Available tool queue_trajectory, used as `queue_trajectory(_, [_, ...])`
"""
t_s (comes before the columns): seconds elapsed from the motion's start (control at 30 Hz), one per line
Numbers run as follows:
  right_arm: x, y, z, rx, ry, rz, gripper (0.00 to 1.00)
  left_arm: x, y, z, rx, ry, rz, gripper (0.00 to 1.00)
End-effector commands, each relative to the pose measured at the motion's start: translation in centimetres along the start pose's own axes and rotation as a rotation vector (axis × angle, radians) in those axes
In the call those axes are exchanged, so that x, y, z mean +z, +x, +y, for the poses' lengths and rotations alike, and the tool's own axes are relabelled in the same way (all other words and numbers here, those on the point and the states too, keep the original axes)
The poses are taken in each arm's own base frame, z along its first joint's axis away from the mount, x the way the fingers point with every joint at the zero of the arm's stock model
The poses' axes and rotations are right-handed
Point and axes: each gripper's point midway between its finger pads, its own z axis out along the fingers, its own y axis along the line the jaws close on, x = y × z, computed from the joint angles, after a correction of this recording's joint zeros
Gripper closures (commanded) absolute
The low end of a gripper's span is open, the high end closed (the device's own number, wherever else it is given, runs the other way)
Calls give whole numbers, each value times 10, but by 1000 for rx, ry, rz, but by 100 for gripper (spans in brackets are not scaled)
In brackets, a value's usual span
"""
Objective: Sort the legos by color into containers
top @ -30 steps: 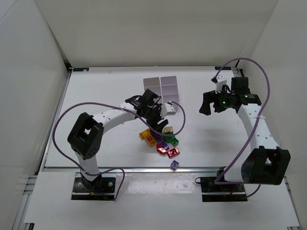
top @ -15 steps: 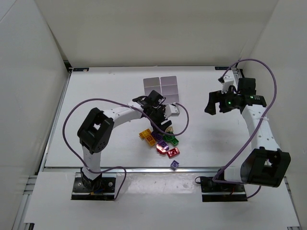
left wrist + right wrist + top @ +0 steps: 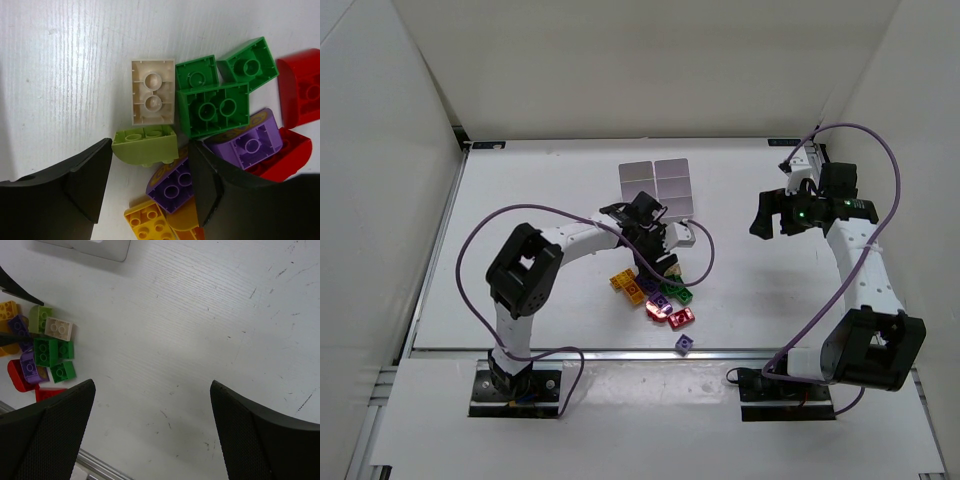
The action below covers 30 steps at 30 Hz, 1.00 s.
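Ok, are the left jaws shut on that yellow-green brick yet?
Open, not gripping. The left wrist view shows the yellow-green brick between the left gripper's jaws, with a gap beside one jaw.

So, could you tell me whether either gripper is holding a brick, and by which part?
Nothing is held. The left gripper has its open jaws bracketing the ends of the yellow-green brick, not clamped on it; the right gripper is open and empty.
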Motion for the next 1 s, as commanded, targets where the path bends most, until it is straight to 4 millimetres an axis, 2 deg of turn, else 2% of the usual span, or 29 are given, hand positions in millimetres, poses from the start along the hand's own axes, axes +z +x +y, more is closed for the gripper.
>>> queue_trajectory(0.0, [0,-3,-2,-15,-1,-9,2,1,-3,3,23,-7,1,29])
queue_trajectory(0.13, [2,-4,-3,-13,-2,-8,2,1,-1,4,21,-6,3,33])
queue_trajectory(0.2, [2,-5,-4,-14,0,-12,2,1,2,6,18,-5,3,38])
queue_trajectory(0.27, [2,-5,-4,-13,-2,-11,2,-1,1,8,13,-7,-5,47])
queue_trajectory(0.3, [2,-5,-4,-14,-4,-10,2,-3,0,10,5,-12,-12,56])
queue_trajectory(0.37, [3,-4,-3,-11,-10,-10,2,-9,-5,10,-8,-8,-34,64])
queue_trajectory(0.4, [3,-4,-2,-10,-14,-9,2,-18,-13,11,-3,-17,-61,73])
queue_trajectory(0.43, [4,-4,-2,-8,-17,-9,2,-23,-15,11,-9,-19,-74,76])
queue_trajectory(0.53, [6,-5,0,-9,-35,-11,2,-56,-31,13,-5,-58,-132,84])
queue_trajectory(0.6, [6,-7,0,-9,-40,-13,2,-87,-43,8,-4,-75,-172,84])
queue_trajectory(0.67, [6,-10,0,-12,-45,-21,2,-119,-54,11,-5,-109,-215,85])
queue_trajectory(0.7, [7,-11,3,-13,-58,-23,2,-146,-68,11,6,-146,-260,86])
queue_trajectory(0.8, [8,-16,4,-2,-69,-37,3,-192,-81,31,-42,-257,-318,88])
queue_trajectory(0.83, [9,-18,4,15,-72,-42,3,-212,-94,41,-57,-304,-351,89])
queue_trajectory(0.9, [11,-20,6,39,-78,-49,4,-236,-102,72,-151,-406,-378,90])
queue_trajectory(0.93, [13,-22,7,74,-75,-51,4,-239,-103,84,-201,-437,-378,90])
queue_trajectory(0.97, [14,-23,7,93,-72,-52,4,-232,-97,101,-264,-450,-362,90])
